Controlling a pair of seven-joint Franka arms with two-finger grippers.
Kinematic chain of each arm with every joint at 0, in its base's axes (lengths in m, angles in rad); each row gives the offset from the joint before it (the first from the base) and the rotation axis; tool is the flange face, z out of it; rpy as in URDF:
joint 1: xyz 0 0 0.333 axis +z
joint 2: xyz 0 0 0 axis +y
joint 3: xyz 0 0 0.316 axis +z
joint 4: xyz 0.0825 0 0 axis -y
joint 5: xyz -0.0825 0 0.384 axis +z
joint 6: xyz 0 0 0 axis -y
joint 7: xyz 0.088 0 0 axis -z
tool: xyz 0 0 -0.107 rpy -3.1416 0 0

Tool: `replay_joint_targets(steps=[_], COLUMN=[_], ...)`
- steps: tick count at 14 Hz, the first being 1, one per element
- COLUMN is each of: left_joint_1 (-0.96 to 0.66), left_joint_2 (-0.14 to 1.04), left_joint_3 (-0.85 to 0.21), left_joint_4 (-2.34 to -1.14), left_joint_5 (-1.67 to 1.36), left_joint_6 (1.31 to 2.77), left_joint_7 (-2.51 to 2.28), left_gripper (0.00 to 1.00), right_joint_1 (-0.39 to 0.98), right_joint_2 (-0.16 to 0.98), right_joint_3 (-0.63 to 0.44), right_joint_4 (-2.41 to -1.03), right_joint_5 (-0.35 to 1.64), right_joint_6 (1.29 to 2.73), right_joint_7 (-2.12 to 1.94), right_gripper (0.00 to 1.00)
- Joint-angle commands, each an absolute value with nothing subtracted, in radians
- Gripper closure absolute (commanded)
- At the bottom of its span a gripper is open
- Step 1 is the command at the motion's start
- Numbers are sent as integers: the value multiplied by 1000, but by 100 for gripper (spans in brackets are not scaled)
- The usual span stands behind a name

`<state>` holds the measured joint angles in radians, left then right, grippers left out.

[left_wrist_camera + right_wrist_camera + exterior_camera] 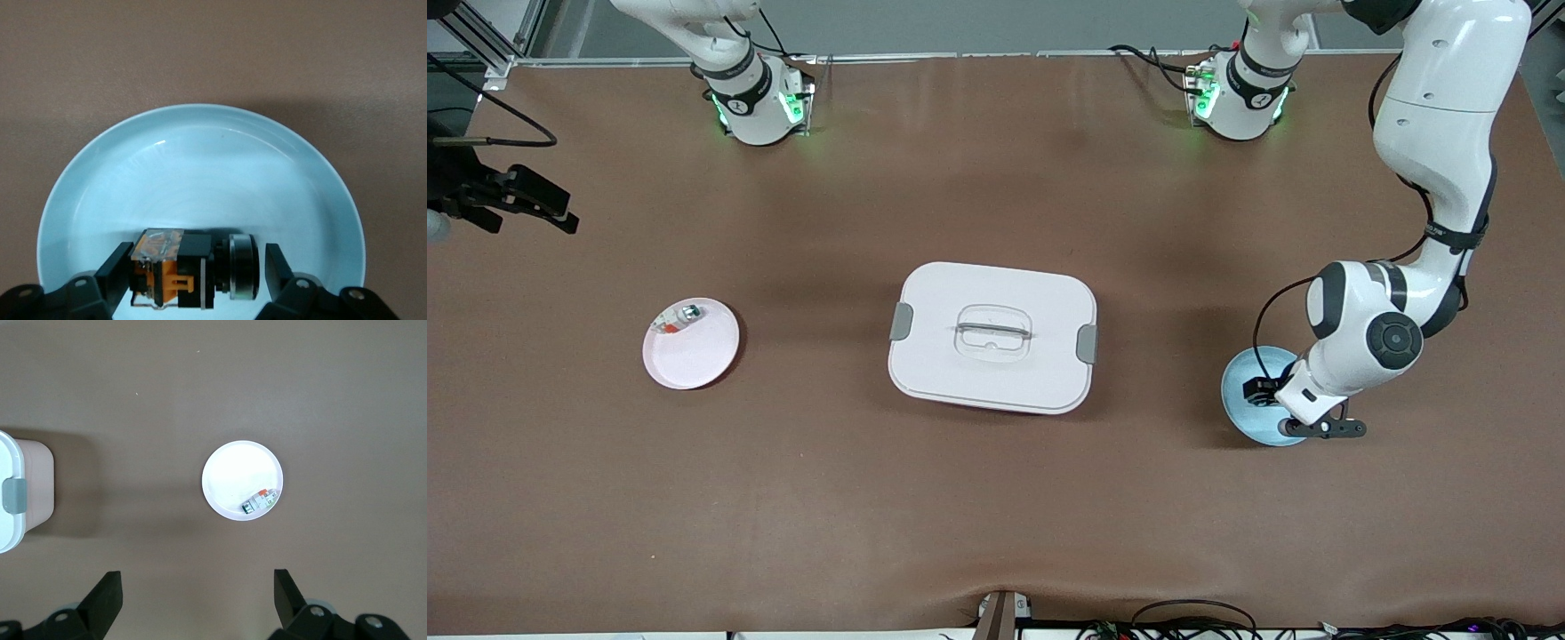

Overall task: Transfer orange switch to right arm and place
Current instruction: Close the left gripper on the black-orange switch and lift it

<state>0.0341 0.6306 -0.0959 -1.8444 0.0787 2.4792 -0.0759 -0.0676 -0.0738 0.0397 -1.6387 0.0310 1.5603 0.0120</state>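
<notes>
Left gripper (197, 277): down in the blue plate (200, 167) at the left arm's end, jaws around the orange switch (193, 270), small gaps both sides, not clamped.
Right gripper (197, 597): jaws wide apart, holding nothing, hanging high over bare table, off to the side of the pink plate (242, 480).
Pink plate: has a small silver-white part (259, 502).

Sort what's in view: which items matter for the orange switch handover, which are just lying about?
In the job:
- orange switch, lying in the blue plate
- left gripper, down in that plate, fingers either side of the switch, gaps showing
- right gripper, open, waiting up over bare table

Lying about:
- white lidded box, mid-table
- pink plate with a small silver-white part
</notes>
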Motion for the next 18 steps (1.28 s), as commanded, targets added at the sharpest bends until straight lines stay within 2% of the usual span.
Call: replay_joint_targets(steps=[1,2,3,4,6,9,14,18], left_joint_1=[35,35,35,35,26,12,15,15], left_joint_2=[630,629,624,612,563,497,451,437], left_joint_3=[-97,-97,-97,-100,-106,-158,-285,-389], left_joint_4=[-1853,-1853,-1852,-1850,-1845,-1804,-1668,-1560], left_joint_5=[95,95,95,95,95,91,83,51], left_joint_6=[2496,2496,2491,2485,2450,2323,2102,1965], left_joint_7=[-83,-83,-84,-87,-139,-254,-478,-677], left_gripper=[42,67,87,100,100,100,100,100], right_joint_1=[-77,-77,-77,-77,-77,-80,-103,-110], right_joint_2=[-87,-87,-87,-87,-86,-75,-69,1], right_joint_3=[41,41,41,41,41,41,41,40], right_joint_4=[-1638,-1638,-1638,-1638,-1632,-1609,-1609,-1609], right_joint_5=[44,44,44,44,44,46,49,46], right_joint_6=[1555,1555,1555,1557,1559,1554,1530,1520], right_joint_7=[2,2,2,2,0,2,2,2], right_gripper=[0,0,0,0,0,0,0,0])
